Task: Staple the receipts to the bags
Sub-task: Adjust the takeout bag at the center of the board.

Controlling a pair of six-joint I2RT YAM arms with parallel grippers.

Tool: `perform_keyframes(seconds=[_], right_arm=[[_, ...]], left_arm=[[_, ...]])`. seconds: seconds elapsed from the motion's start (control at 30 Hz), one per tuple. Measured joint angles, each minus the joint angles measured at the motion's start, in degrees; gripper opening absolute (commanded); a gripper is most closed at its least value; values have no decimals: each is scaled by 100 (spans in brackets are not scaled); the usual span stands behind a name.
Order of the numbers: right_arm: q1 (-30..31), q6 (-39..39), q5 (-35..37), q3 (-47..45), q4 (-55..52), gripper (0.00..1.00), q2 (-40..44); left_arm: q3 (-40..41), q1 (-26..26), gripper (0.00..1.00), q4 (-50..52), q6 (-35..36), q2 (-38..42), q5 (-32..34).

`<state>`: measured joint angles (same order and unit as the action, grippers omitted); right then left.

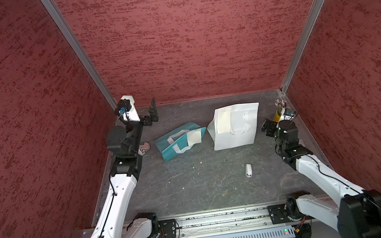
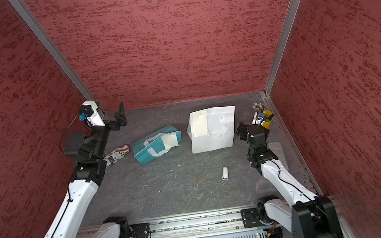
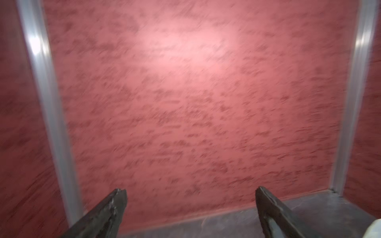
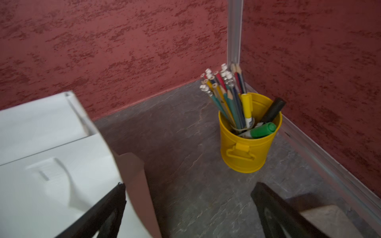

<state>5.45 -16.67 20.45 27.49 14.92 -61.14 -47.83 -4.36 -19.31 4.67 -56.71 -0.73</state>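
A teal bag (image 2: 141, 154), topped by one receipt (image 2: 170, 140), and a white bag (image 2: 215, 141), topped by another receipt (image 2: 199, 124), are laid flat at mid-frame. A small stapler (image 2: 225, 173) is seen below the white bag, apart.

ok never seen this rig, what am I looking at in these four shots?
Two white robot arms are mounted at the near edge of a grey table, boxed in by red walls. The two wide pictures come from one overhead stereo camera, so they show nearly the same scene. The other two come from a camera on each wrist, looking past the left fingers and the right fingers. Both pairs are spread open, holding nothing. On the table:
- a teal bag with a receipt on it
- a white bag with a longer receipt on it (stapled or not, I can't tell)
- a white stapler nearer the arms
- a yellow bucket of pencils by the right arm
- a flag-patterned item by the left arm
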Motion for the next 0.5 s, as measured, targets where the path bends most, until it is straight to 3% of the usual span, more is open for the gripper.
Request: perform_keyframes(seconds=[0.1,0.23,0.37,0.5], right_arm=[[-129,199,330,-669,1196,99,-470],[-205,446,494,-772,2243,99,-1360],[-216,756,575,-841,3263,99,-1910],[-271,1062,459,-1027,4293,99,-2251]], left_arm=[[1388,74,100,138,-273,17,835],[2811,-37,100,175,-800,-494,1530],[2935,-205,100,-321,-935,-1322,2011],[2645,-160,100,-916,-911,-1926,1923]])
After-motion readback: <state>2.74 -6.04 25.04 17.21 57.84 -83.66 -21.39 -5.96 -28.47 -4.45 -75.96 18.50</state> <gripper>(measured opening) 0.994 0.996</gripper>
